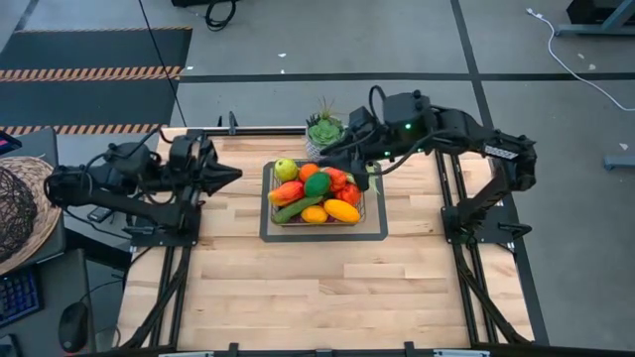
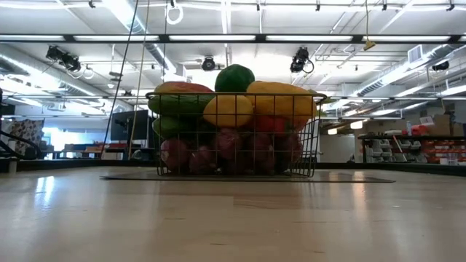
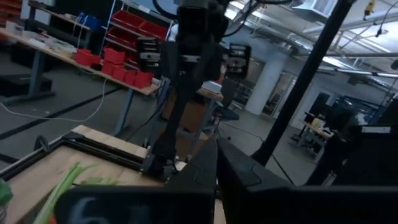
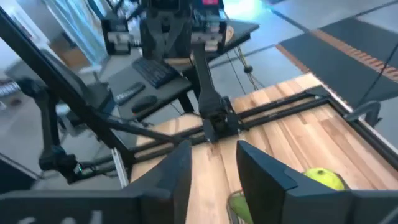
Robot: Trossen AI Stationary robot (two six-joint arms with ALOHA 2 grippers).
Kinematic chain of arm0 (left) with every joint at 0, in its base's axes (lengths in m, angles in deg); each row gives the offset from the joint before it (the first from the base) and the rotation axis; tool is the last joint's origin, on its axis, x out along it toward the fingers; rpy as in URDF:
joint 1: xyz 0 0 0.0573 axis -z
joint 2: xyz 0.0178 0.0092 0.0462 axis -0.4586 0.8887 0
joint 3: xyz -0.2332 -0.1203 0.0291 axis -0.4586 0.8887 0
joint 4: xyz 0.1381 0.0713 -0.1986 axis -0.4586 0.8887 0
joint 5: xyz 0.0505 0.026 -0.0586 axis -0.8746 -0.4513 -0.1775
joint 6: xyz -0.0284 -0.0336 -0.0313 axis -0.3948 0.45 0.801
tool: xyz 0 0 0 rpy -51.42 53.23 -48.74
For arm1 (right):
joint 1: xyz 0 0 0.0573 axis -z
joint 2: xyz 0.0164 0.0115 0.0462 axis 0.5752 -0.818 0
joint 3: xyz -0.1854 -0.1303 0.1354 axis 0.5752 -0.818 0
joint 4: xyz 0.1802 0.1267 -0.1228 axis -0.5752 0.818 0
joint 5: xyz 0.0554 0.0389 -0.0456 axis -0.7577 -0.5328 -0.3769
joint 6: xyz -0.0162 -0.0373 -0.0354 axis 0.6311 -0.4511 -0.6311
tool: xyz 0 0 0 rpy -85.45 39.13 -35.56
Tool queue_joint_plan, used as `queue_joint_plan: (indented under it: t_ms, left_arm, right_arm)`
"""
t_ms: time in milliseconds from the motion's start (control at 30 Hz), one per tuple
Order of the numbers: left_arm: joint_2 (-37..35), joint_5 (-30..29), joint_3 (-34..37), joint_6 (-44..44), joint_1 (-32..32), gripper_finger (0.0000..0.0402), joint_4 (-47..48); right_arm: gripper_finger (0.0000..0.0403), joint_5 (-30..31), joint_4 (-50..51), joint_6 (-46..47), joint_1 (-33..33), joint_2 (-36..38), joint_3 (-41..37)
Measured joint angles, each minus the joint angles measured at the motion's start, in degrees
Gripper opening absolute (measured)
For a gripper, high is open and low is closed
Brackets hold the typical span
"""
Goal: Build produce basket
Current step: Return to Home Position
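The dark wire basket (image 1: pixel 268 198) stands on a dark mat (image 1: pixel 372 230) at the table's middle. It is heaped with produce (image 1: pixel 317 188): a green apple (image 1: pixel 286 169), orange, red, green and yellow pieces. The low view shows the basket (image 2: pixel 312 138) full above its rim. My left gripper (image 1: pixel 236 176) hovers left of the basket, shut and empty, pointing toward it; its fingertips meet in the left wrist view (image 3: pixel 216 152). My right gripper (image 1: pixel 342 159) hangs over the basket's far right corner, open with nothing between its fingers (image 4: pixel 214 162).
A small pot with a green succulent (image 1: pixel 323 132) stands at the table's far edge, just behind the basket and under my right arm. A round woven basket (image 1: pixel 20 213) sits off the table's left side. Bare wood (image 1: pixel 317 297) covers the table's near half.
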Motion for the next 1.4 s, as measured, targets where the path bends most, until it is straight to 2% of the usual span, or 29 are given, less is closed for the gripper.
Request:
queue_joint_plan:
  t_ms: [267,467,600,800,1067,1200,1267,1400]
  left_arm:
    - [-0.29,0.0,0.99,-1.27,1.52,0.0004,3.25]
    - [-6.29,0.01,11.05,1.89,1.67,0.0002,-4.36]
    - [-10.9,0.0,16.19,4.77,1.66,0.0002,-8.74]
    - [-15.31,-0.02,17.25,3.26,1.66,0.0001,-8.69]
    - [-19.25,-0.66,17.25,-1.96,1.63,0.0001,-8.66]
    - [-19.37,-0.67,17.27,-4.52,1.63,0.0001,-8.88]
    - [-19.34,-0.64,19.05,-5.68,1.63,0.0001,-13.53]
    - [-20.01,-0.65,28.99,-5.57,1.63,0.0,-31.09]
  right_arm:
    - [0.0066,-0.89,-11.92,2.7,0.79,10.31,-17.9]
    - [0.0009,1.48,-20.87,6.74,0.6,20.53,-31.72]
    - [0.0013,4.28,-23.87,10.62,0.58,27.53,-39.23]
    - [0.0019,5.35,-24.99,16.25,0.58,34.69,-48.18]
    - [0.0009,5.35,-37.96,19.76,0.58,39.76,-57.07]
    - [0.0017,5.35,-38.87,20.19,0.58,40.57,-58.48]
    - [0.0017,5.3,-38.8,19.92,0.58,40.57,-58.54]
    - [0.0011,5.19,-38.8,19.86,0.58,40.41,-58.54]
